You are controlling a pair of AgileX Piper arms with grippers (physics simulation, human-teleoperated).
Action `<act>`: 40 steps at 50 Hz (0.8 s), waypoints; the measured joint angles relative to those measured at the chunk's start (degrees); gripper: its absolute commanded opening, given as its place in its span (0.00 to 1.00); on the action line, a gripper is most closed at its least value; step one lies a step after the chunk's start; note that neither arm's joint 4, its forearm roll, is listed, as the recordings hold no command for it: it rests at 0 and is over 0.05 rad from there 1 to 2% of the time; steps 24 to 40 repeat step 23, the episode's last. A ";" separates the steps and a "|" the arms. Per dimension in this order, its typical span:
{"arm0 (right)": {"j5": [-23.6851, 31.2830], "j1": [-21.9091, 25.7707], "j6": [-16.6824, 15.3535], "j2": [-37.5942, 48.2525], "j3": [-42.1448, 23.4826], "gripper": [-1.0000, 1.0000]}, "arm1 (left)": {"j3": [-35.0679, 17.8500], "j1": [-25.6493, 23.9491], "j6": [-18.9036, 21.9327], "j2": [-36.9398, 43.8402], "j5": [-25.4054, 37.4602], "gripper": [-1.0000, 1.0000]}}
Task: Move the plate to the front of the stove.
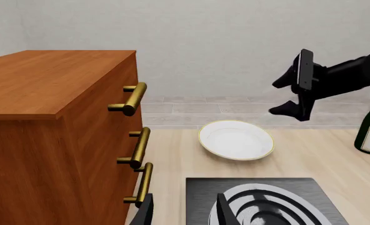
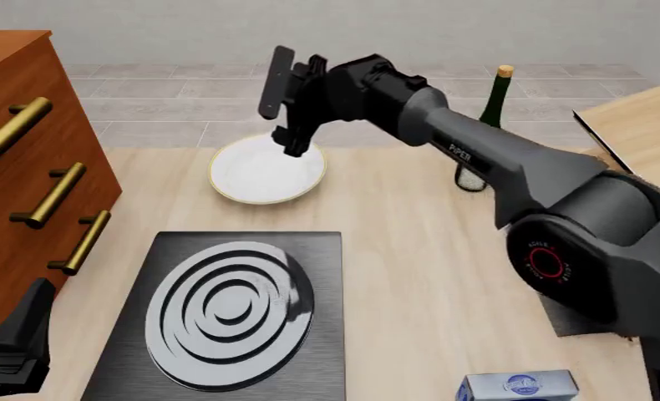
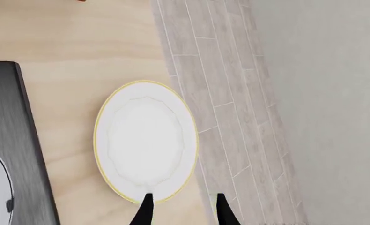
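Note:
The white plate (image 2: 267, 170) with its thin golden rim lies flat on the table just beyond the far edge of the stove (image 2: 236, 309), a black slab with a silver ring burner. My right gripper (image 2: 294, 144) hangs above the plate's far rim, fingers pointing mostly sideways, to the left. In the right wrist view this gripper (image 3: 181, 210) is open, and one fingertip (image 3: 146, 206) lies over the rim of the plate (image 3: 146, 140). My left gripper (image 1: 183, 215) is open and holds nothing, low at the near left by the stove (image 1: 266, 201). It looks toward the plate (image 1: 236, 139).
A wooden drawer cabinet (image 2: 18, 167) with brass handles stands along the left side. A green bottle (image 2: 495, 100) stands at the back right, behind the right arm. A blue and white box (image 2: 520, 386) sits at the front right, and a wooden surface (image 2: 642, 125) at the far right.

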 measured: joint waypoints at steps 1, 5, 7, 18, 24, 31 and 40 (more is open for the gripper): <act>-0.28 0.00 -0.08 -0.43 0.62 1.00 | 0.00 0.00 0.00 0.00 0.00 1.00; -1.31 -0.03 -0.37 -2.03 2.89 1.00 | 0.00 0.00 0.00 0.00 0.00 1.00; -1.84 -0.05 -0.52 -2.78 4.01 1.00 | 0.00 0.00 0.00 0.00 0.00 1.00; -5.02 -0.13 -1.56 -6.99 10.32 1.00 | 0.00 0.00 0.00 0.00 0.00 1.00; -6.37 -0.09 -1.94 -8.99 13.00 1.00 | 0.00 0.00 0.00 0.00 0.00 1.00; -6.37 -0.09 -1.94 -8.99 13.00 1.00 | 0.00 0.00 0.00 0.00 0.00 1.00; -6.37 -0.09 -1.94 -8.99 13.00 1.00 | 0.00 0.00 0.00 0.00 0.00 1.00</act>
